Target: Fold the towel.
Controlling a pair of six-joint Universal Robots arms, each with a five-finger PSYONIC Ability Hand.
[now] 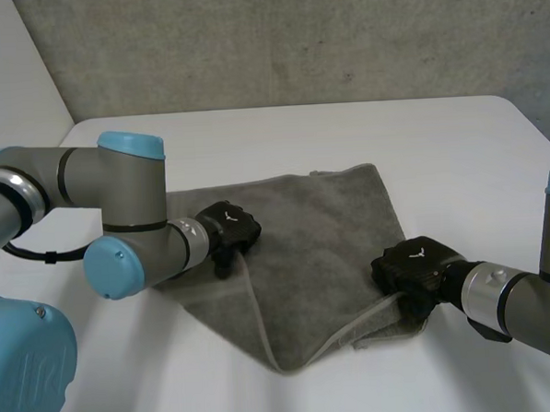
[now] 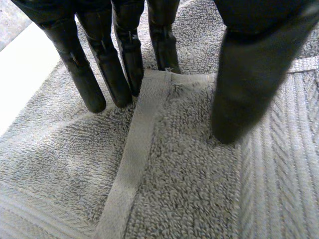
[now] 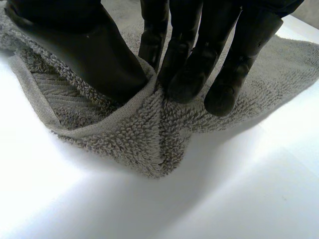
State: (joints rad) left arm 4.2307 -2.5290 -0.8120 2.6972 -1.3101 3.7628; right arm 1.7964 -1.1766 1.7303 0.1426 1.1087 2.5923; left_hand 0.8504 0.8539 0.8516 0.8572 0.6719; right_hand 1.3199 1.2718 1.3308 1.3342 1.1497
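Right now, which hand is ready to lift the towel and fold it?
Probably the right. The right hand pinches a bunched edge of the towel between thumb and fingers; the left hand rests straight fingers on top.

A small white logo can be seen on the back of each hand.

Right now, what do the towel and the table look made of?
Towel: grey terry, probably cotton. Looped matte pile shows up close, with a flat woven hem along the edge.
Table: white, hard and smooth with a faint sheen, no grain or texture. It could be laminate or a painted board; the look leaves that open.
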